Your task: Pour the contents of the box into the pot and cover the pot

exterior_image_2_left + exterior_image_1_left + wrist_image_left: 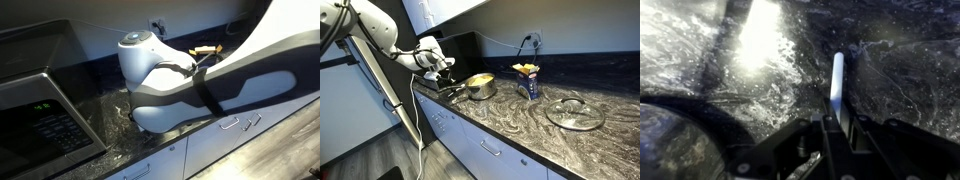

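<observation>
- Gripper (442, 72) low over the dark marbled countertop (520, 135), beside the pot (482, 88).
- Wrist view: jaws closed on a utensil's long straight handle (837, 80), which runs out from between the fingers and catches the light. Gripper (838, 118) body fills the bottom edge.
- Pot upright on the counter, uncovered; yellow contents (478, 79) visible in its mouth.
- Box (527, 82) upright, blue, yellow at top, just beside the pot on the side away from the gripper, not touching.
- Glass lid (575, 113) flat on the counter beyond the box, well apart from the pot.
- In an exterior view the arm (230, 70) blocks most of the scene; microwave (40, 115) at one edge.
</observation>
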You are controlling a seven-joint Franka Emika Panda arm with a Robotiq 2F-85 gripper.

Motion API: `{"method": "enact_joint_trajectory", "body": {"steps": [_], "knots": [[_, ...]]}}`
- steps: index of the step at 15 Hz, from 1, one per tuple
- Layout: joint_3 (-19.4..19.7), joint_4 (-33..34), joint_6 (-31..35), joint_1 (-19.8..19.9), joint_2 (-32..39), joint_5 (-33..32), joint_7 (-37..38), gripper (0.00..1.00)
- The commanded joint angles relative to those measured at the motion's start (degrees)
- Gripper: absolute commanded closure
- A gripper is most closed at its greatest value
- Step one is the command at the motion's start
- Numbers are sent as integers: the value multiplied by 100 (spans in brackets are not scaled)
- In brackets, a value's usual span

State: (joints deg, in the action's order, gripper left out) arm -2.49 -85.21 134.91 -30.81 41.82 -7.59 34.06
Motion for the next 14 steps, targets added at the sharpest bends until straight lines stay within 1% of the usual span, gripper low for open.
{"method": "enact_joint_trajectory", "body": {"steps": [1, 5, 8, 11, 14], "knots": [[-121, -193, -284, 162, -505, 207, -13, 97], [-383, -247, -673, 553, -880, 761, -257, 97], [-492, -352, -925, 849, -1138, 1266, -211, 97], [-583, -579, -768, 1190, -1356, 1919, -172, 97], [-637, -959, -515, 1525, -1583, 2647, -226, 97]]}}
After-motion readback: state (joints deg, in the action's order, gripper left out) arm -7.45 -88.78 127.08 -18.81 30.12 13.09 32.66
